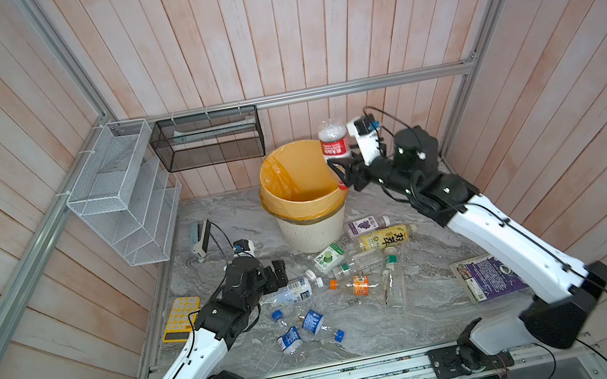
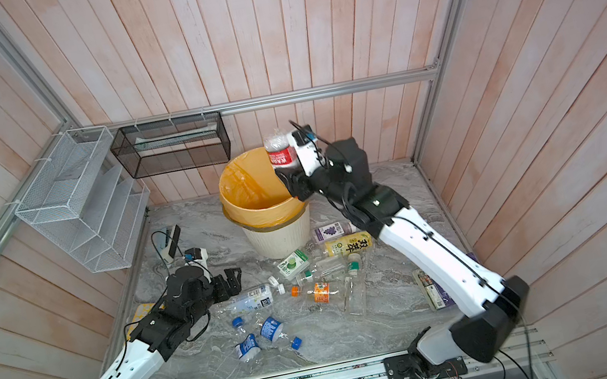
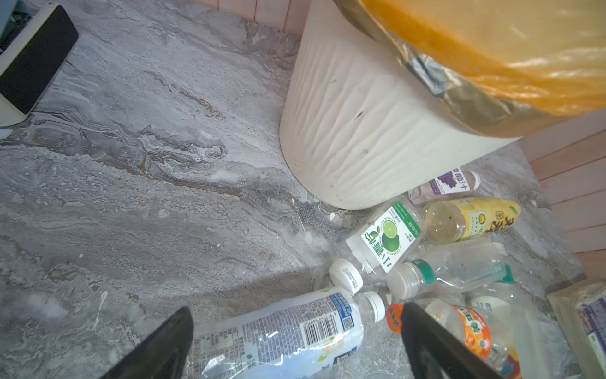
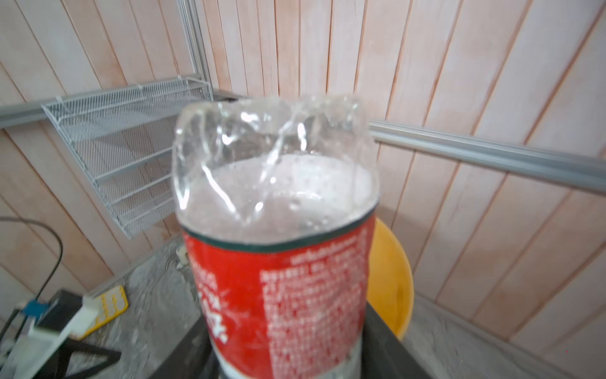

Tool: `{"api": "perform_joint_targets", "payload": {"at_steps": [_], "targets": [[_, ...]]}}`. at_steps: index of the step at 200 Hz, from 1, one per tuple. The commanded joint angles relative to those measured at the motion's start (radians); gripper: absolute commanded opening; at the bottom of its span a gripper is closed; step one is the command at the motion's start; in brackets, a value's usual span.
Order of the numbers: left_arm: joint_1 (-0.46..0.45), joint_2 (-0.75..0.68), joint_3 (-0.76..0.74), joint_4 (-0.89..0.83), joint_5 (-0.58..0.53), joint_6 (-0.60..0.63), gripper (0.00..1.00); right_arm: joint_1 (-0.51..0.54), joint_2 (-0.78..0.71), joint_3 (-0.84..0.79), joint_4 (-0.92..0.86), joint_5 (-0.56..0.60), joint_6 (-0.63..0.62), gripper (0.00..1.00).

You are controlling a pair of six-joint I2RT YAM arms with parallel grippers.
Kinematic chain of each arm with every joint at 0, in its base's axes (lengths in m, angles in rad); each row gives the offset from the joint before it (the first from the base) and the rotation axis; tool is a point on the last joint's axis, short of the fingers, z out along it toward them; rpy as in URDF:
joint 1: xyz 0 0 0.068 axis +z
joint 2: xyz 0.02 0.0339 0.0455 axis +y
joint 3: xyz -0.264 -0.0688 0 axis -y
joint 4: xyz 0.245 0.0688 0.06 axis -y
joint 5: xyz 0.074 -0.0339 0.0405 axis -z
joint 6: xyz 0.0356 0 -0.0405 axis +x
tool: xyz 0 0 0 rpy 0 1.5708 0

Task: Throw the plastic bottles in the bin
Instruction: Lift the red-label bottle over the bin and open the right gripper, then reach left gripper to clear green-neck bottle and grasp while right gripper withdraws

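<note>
Aloft, the right gripper [image 1: 343,173] brackets an inverted bottle [image 1: 333,143] by the bin [image 1: 314,235].

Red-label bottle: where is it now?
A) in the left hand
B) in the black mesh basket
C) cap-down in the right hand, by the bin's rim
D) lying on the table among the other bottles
C: the red-label bottle stands cap-down between the jaws of the right hand, at the rim of the bin.
</note>
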Motion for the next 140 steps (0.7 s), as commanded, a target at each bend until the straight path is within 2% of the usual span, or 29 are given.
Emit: {"api": "perform_joint_targets", "payload": {"at_steps": [1, 19, 68, 95, 140], "targets": [[-0.019, 0.03, 0.05, -0.058, -0.055, 0.033, 1.0, -0.004, 0.133, 0.198, -0.28, 0.06, 0.012, 0.89], [-0.022, 0.013, 0.031, -0.053, -0.055, 0.024, 1.0, -0.007, 0.089, 0.142, -0.229, 0.108, 0.012, 1.0], [-0.05, -0.042, 0.019, -0.029, -0.063, 0.05, 1.0, -0.036, -0.082, -0.014, -0.158, 0.219, 0.022, 1.0], [-0.11, -0.026, 0.032, -0.018, -0.1, 0.077, 1.0, -0.083, -0.246, -0.263, -0.045, 0.273, 0.071, 1.0], [-0.225, 0.062, 0.068, -0.017, -0.129, 0.126, 1.0, -0.274, -0.485, -0.665, 0.027, 0.233, 0.21, 1.0]]}}
